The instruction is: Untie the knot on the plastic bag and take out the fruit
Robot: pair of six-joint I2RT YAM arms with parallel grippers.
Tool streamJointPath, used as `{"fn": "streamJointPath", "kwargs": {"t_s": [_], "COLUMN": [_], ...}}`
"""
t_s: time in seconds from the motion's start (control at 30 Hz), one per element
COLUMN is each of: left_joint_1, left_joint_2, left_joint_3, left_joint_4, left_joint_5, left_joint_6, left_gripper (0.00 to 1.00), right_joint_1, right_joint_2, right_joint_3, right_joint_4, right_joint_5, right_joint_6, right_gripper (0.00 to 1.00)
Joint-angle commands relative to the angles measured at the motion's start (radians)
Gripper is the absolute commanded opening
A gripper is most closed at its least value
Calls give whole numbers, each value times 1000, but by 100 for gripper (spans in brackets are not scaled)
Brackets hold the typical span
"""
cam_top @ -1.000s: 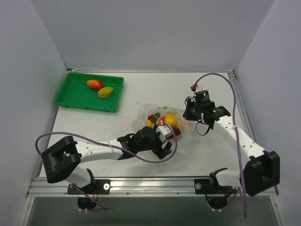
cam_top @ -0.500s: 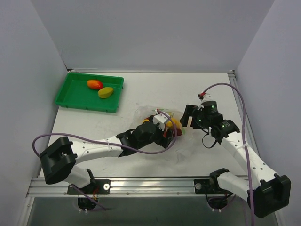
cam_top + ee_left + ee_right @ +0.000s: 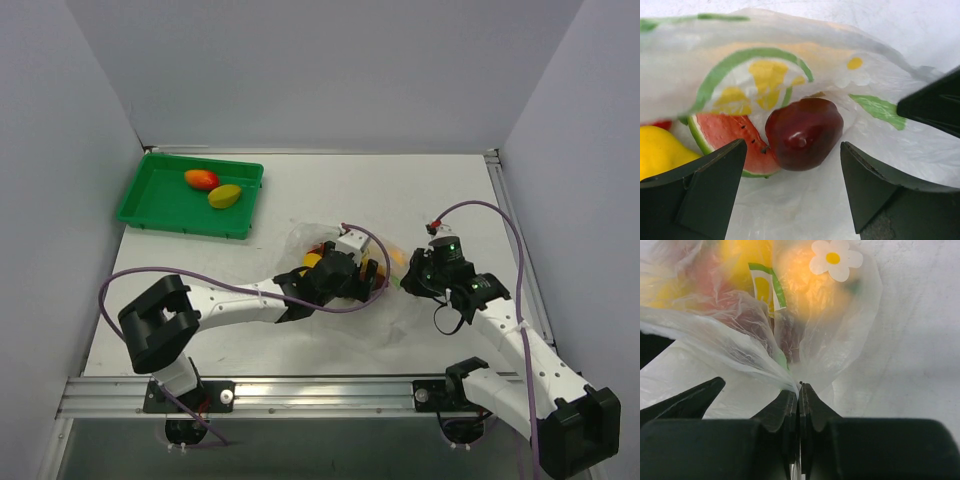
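Observation:
The clear printed plastic bag lies mid-table with the fruit inside. My left gripper is open at the bag. In the left wrist view its jaws stand wide apart in front of a dark red fruit, a watermelon wedge and a yellow lemon, with the bag film arching over them. My right gripper is shut on a bunched fold of the bag at its right side, with orange fruit behind the film. No distinct knot shows.
A green tray stands at the back left with a red-orange mango and a yellow-green mango. A metal rail runs along the near edge. Purple cables loop over both arms.
My left gripper has moved farther out across the table to the fruit in the bag. My right arm has swung nearer and lower, and its jaws now pinch the bag's plastic.

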Motion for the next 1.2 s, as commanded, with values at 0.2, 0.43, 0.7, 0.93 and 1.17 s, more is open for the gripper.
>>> {"fn": "streamJointPath", "kwargs": {"t_s": [0.2,0.43,0.7,0.93,1.17], "left_joint_1": [6,6,2,2,6], "left_joint_2": [141,240,313,293,203], "left_joint_3": [137,219,268,237,188], "left_joint_4": [-77,-112,-165,-160,-163], "left_joint_5": [-113,-67,-18,-3,-38], "left_joint_6": [-107,-127,-173,-181,-178], "left_gripper": [90,96,97,64,8], "right_joint_1": [-8,-10,-10,-10,-10], "right_joint_2": [-29,-26,-23,-20,-26], "right_joint_3": [1,1,-24,-32,-27], "right_joint_4": [-17,-15,0,17,23], "right_joint_5": [29,14,11,6,20], "right_joint_6": [-6,-15,-15,-12,-18], "right_gripper": [0,0,0,0,0]}}
